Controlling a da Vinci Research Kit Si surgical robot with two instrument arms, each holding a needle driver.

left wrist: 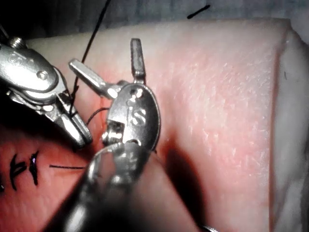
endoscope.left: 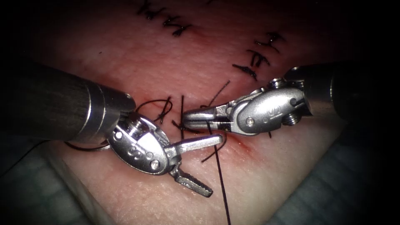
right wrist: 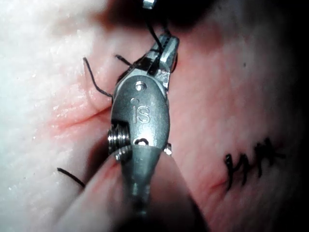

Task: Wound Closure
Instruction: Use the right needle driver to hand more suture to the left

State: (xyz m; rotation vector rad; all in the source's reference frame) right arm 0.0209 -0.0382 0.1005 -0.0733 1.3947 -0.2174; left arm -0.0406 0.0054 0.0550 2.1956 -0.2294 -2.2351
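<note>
Now the left hand [endoscope.left: 204, 164] stands spread wide and holds nothing: one finger points toward the right hand, its tip just beneath that hand's closed tip, and the other finger, its toothed face showing, angles down and away over bare tissue [endoscope.left: 158, 62]. In the left wrist view the same left hand [left wrist: 108, 60] shows its two fingers splayed apart, with the thread [left wrist: 91, 41] running between it and the right hand [left wrist: 77, 135]. The right hand [endoscope.left: 189, 118] is pressed together and pinches the thread [endoscope.left: 223, 183], which leaves its tip and runs down in a straight dark line past the tip of the left hand's upper finger. In the right wrist view the right hand [right wrist: 166, 46] is closed on the same thread [right wrist: 153, 34], which rises away from it. Both tips meet over the cut [endoscope.left: 246, 146], which lies just under and right of them as a short reddened line with a little red fluid [endoscope.left: 160, 113] at its right end, away from the thread loops left of the tips. Short cut ends of thread [endoscope.left: 218, 91] stick up from the tissue around the two hands. Whether the needle is anywhere here I cannot tell; a thin curved wire shape [endoscope.left: 85, 146] shows beneath the left shaft. Farther off, finished stitches [endoscope.left: 260, 56] lie in dark rows on the tissue behind the right hand.
</note>
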